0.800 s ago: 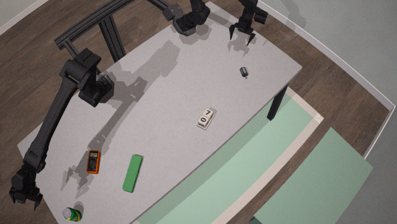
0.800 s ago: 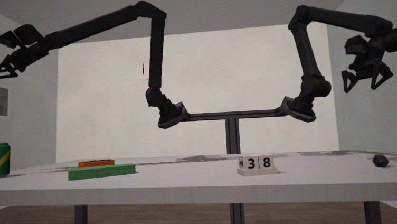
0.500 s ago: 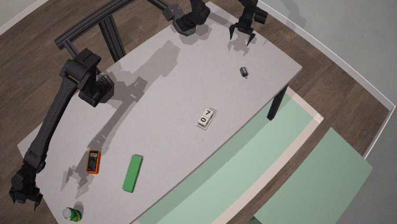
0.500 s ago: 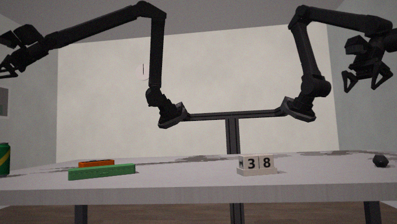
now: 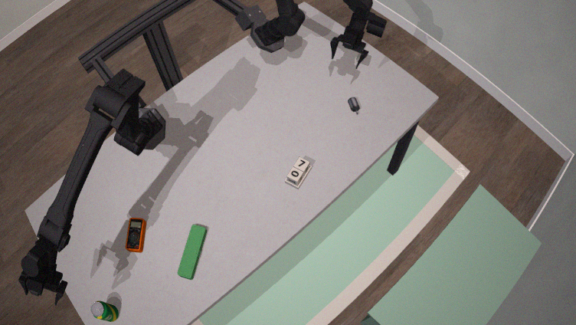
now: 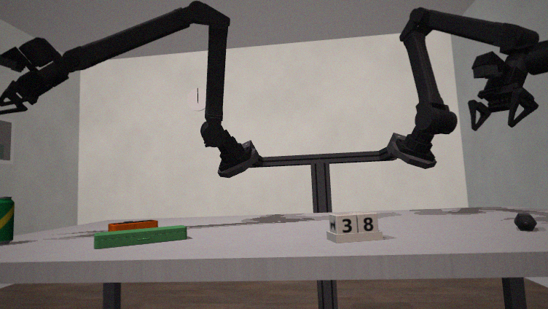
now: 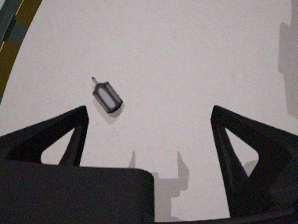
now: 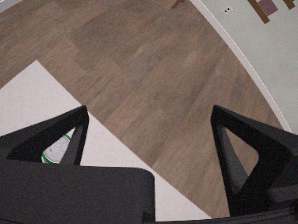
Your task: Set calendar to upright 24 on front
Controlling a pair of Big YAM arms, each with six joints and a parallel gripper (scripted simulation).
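Note:
Two white cubes sit side by side in the small white tray (image 5: 292,185) (image 6: 355,237). One cube (image 5: 294,174) (image 6: 347,225) has 0 on top and 3 on the side facing the exterior camera. The other cube (image 5: 301,163) (image 6: 368,224) has 7 on top and 8 on that side. The faces toward the robot are hidden. My left gripper (image 5: 345,62) (image 6: 492,127) (image 7: 149,112) is open and empty, above the table's far end, away from the tray. My right gripper (image 5: 41,297) (image 8: 149,112) is open and empty, out past the opposite end.
A small dark object (image 5: 353,103) (image 6: 525,221) (image 7: 108,97) lies near the left gripper. A green can (image 5: 105,311) (image 6: 5,219) (image 8: 57,150) stands near the right gripper. A green case (image 5: 192,251) (image 6: 140,236) and an orange multimeter (image 5: 135,234) (image 6: 132,225) lie between can and tray.

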